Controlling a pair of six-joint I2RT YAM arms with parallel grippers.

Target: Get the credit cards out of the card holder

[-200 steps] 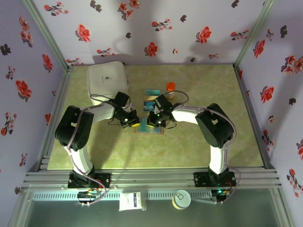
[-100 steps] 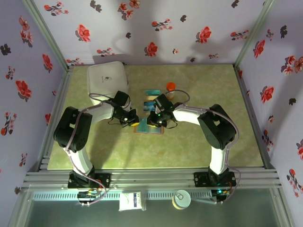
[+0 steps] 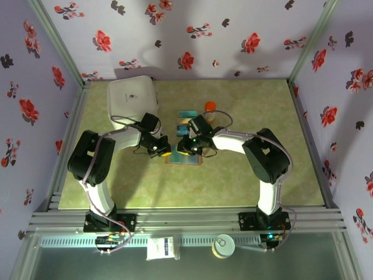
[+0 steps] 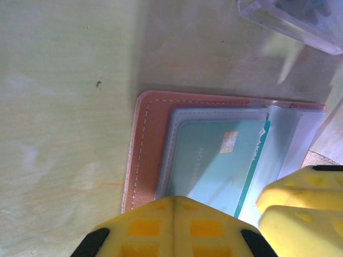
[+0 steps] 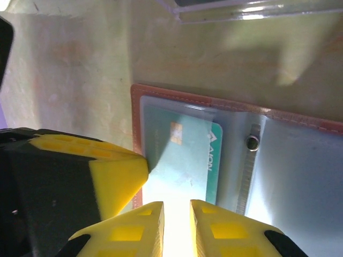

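**A:** From above, where is the card holder?

**B:** The card holder point(image 3: 193, 161) lies open on the tabletop point(image 3: 245, 170), about mid-field, with both arms bent down onto it. The left hand point(image 3: 164, 151) is at its left end and the right hand point(image 3: 187, 149) is over its middle. I'd judge that one pins it down while the other draws the card.

**A:** What is around it?

**B:** Two teal cards point(image 3: 186, 115) lie just behind it. An orange-capped bottle point(image 3: 210, 107) stands beside those, and a white container point(image 3: 133, 96) is further left. The bottle is near the right arm, so that looks like the tight side.

**A:** And the left wrist view?

**B:** The left hand point(image 4: 173, 206) is clenched with nothing between its fingers, and its tips are at the holder's brown rim. I'd say it is pressing the holder flat. A credit card point(image 4: 214, 160) sits in the pocket. The right hand's yellow fingers point(image 4: 300, 198) crowd in just beside it. A clear box point(image 4: 300, 21) sits behind, apart from the holder.

**A:** The right wrist view?

**B:** The right hand point(image 5: 176, 214) has its fingers parted by a crack over the card's near end. Glare fills the gap, so I cannot see any pinch. The card lies about square in the left panel, one long edge facing the snap stud point(image 5: 252, 142). The left hand's finger is close on the left, which leaves little room to spread wider.
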